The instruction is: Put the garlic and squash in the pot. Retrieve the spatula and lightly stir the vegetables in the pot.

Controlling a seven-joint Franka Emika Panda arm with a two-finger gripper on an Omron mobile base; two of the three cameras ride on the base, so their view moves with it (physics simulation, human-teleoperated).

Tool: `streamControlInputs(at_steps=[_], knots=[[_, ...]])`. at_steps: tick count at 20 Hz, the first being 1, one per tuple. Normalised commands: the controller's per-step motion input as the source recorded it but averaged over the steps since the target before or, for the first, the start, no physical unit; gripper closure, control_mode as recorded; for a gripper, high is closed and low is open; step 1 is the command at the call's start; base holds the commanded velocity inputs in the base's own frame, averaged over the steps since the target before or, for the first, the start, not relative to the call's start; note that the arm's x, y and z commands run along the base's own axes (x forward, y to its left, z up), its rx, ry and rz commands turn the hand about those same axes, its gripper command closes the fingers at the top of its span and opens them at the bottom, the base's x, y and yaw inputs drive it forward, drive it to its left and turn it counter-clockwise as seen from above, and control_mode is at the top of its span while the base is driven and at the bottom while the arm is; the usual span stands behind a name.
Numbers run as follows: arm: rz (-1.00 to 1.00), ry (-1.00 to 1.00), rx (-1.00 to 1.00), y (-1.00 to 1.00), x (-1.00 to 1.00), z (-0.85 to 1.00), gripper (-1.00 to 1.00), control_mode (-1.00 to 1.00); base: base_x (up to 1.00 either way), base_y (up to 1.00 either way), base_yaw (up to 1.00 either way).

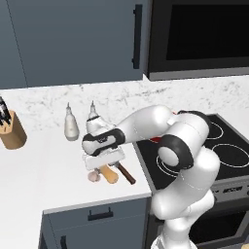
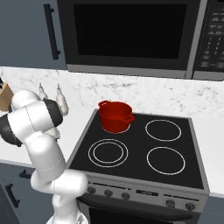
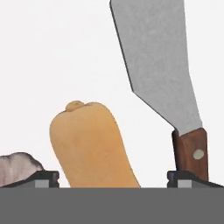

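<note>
The tan-orange squash lies on the white counter, right between my gripper's two spread fingertips, and neither tip touches it. My gripper is open and low over the squash. The pale garlic sits just outside the left fingertip. The spatula lies on the other side, its grey blade pointing away and its brown handle by the right fingertip. In the left base view the hand hovers over the squash, between the garlic and the spatula handle. The red pot stands on the stove's back left burner.
Two pale bottles stand behind the hand by the wall. A wooden knife block is at the counter's far left. The black stove top starts just right of the vegetables. The counter's front edge runs close below them.
</note>
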Motion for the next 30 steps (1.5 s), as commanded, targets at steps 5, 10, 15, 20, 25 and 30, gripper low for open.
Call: streamControlInputs(at_steps=[5, 10, 15, 20, 25, 30], knots=[[0.00, 0.05, 0.00, -0.14, 0.00, -0.41, -1.00, -1.00, 0.00, 0.00, 0.00], [0.01, 0.11, 0.00, -0.01, 0.00, -0.47, 1.00, -1.00, 0.00, 0.00, 0.00], [0.00, -0.04, 0.02, -0.10, -0.28, 0.08, 1.00, -1.00, 0.00, 0.00, 0.00], [0.00, -0.22, 0.04, -0.43, -0.68, 0.59, 1.00, -1.00, 0.00, 0.00, 0.00], [0.00, -0.20, 0.03, -0.65, -0.47, 0.76, 1.00, -1.00, 0.00, 0.00, 0.00], [-0.01, -0.06, 0.07, -0.76, 0.03, 0.89, 1.00, -1.00, 0.00, 0.00, 0.00]])
